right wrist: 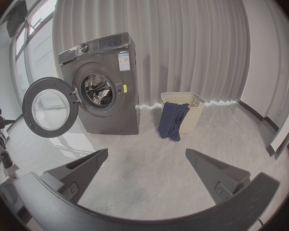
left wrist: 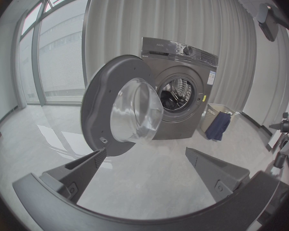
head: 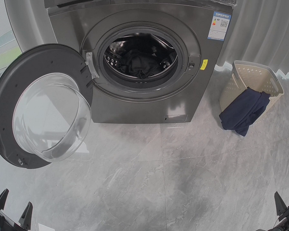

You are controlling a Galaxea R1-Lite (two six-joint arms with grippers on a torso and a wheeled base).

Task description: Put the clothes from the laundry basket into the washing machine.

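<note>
A grey front-loading washing machine (head: 141, 58) stands ahead with its round door (head: 41, 106) swung wide open to the left. Dark clothes (head: 138, 63) lie inside the drum. To its right a beige laundry basket (head: 252, 82) sits on the floor, with a navy garment (head: 244, 111) draped over its front rim and hanging to the floor. My left gripper (left wrist: 144, 164) is open and empty, low at the left, far from the machine. My right gripper (right wrist: 146, 166) is open and empty too, low at the right, well short of the basket (right wrist: 188, 111).
Grey marble-look tile floor (head: 157, 177) stretches between me and the machine. White curtains (right wrist: 189, 42) hang behind machine and basket. A large window (left wrist: 54, 48) is at the left.
</note>
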